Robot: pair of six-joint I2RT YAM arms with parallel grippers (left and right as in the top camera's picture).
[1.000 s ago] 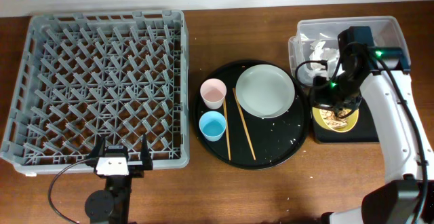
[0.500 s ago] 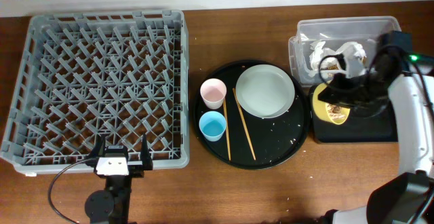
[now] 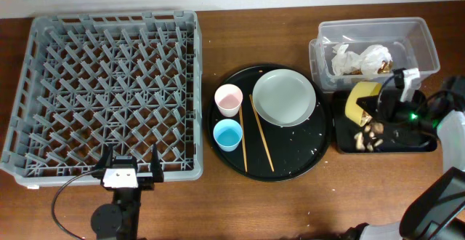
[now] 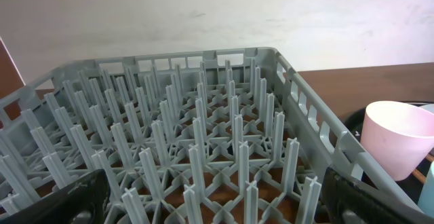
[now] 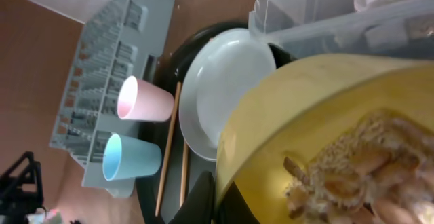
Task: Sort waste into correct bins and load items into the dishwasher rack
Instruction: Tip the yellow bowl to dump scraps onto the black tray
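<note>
Yellow bowl [image 3: 361, 100] hangs tipped on its side over the shallow black tray [image 3: 418, 144], its rim pinched between the fingers of the right gripper [image 3: 379, 108]. Brown food scraps [image 3: 369, 132] show inside it and on the tray beneath, just beside the clear tub [image 3: 429, 47] holding the crumpled napkin [image 3: 343, 55]. On the round black tray [image 3: 290, 164] sit the plate [image 3: 284, 97], pink cup [image 3: 228, 99], blue cup [image 3: 227, 134] and 2 chopsticks [image 3: 261, 134], while the left gripper [image 3: 132, 163] rests with fingers spread wide at the near edge of the grey rack [image 3: 102, 94].

Rack [image 3: 109, 87] left; plate [image 3: 284, 97] and chopsticks [image 3: 261, 133] on round tray [image 3: 298, 151], centre; tub [image 3: 370, 25] behind shallow tray [image 3: 399, 144], right.
</note>
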